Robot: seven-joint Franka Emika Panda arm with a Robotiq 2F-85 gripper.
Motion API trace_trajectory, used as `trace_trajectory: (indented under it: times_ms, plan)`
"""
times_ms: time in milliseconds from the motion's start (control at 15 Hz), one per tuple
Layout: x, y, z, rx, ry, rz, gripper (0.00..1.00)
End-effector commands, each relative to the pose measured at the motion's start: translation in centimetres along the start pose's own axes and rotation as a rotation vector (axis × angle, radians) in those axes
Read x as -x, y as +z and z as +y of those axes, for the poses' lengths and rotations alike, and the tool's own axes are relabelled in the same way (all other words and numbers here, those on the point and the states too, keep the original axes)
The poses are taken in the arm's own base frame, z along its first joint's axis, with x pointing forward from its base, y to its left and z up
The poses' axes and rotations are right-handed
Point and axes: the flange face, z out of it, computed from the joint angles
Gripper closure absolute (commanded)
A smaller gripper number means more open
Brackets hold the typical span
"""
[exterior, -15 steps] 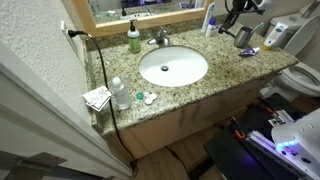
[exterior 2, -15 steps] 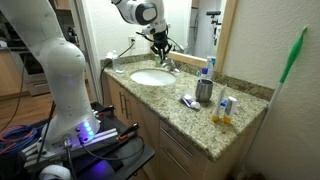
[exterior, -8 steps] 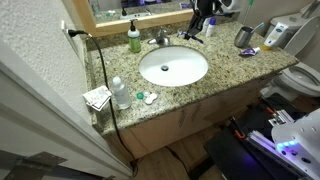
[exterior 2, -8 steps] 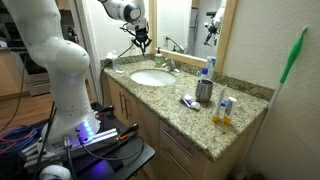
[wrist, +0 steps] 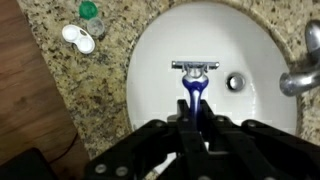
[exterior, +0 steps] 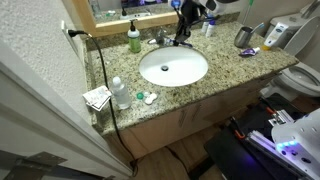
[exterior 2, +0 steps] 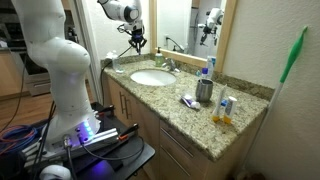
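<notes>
In the wrist view my gripper (wrist: 195, 122) is shut on the blue handle of a razor (wrist: 195, 85). The razor's silver head points away from me and hangs over the white sink basin (wrist: 255, 125), close to the drain (wrist: 235, 82). In both exterior views the gripper (exterior: 183, 34) (exterior 2: 136, 42) hovers above the far side of the sink (exterior: 173, 67) (exterior 2: 152, 77), beside the faucet (exterior: 158, 38). The razor can be made out in the first of them.
A green soap bottle (exterior: 134, 40) stands behind the sink. A white and green lens case (wrist: 78, 38) lies on the granite counter (wrist: 85, 90). A metal cup (exterior 2: 204, 91), a toothpaste tube (exterior 2: 190, 101) and small bottles (exterior 2: 224, 108) occupy one end; a black cord (exterior: 100, 80) hangs at the other.
My gripper has carried the razor from the counter end near the metal cup across to above the sink, staying shut the whole way.
</notes>
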Motion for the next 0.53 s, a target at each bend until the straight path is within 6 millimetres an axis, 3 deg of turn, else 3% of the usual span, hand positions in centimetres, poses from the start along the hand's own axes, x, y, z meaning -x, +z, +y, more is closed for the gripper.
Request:
trace_trajectory:
  times_ms: [0, 67, 133, 333, 400, 467]
  plan:
    - [7.2, -0.1, -1.7, -0.007, -0.07, -0.012, 0.97]
    - [8.9, -1.0, -2.4, -0.005, -0.079, -0.048, 0.97]
    - [6.1, -0.7, -0.5, -0.014, -0.067, -0.031, 0.87]
    - [8.6, -1.3, -1.9, -0.014, -0.071, -0.06, 0.87]
    - [8.7, -1.2, -2.1, -0.013, -0.069, -0.06, 0.97]
    - [8.7, 0.8, -2.6, 0.026, -0.059, -0.032, 0.97]
